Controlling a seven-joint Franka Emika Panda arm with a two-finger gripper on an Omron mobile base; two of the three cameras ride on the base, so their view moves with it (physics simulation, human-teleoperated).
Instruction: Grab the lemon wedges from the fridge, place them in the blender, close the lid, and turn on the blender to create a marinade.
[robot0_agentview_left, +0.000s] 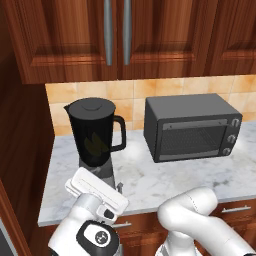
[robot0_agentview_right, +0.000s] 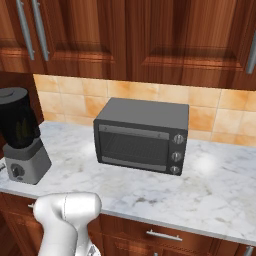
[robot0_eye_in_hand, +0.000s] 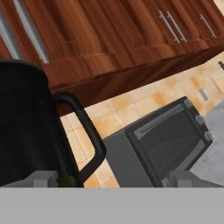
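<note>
Left base view: gripper (robot0_agentview_left: 107, 197), jaws wide and empty, hides blender (robot0_agentview_left: 95, 132) base; yellow lemon wedges (robot0_agentview_left: 95, 145) show dimly; no legible markings.

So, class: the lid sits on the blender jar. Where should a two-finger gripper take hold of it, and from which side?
Probably the raised centre of the lid, coming straight down from above. The lid lies flat and level on the blender, its rim flush with the jar mouth, so the centre bump is likely the only part that the open gripper could pinch.
</note>
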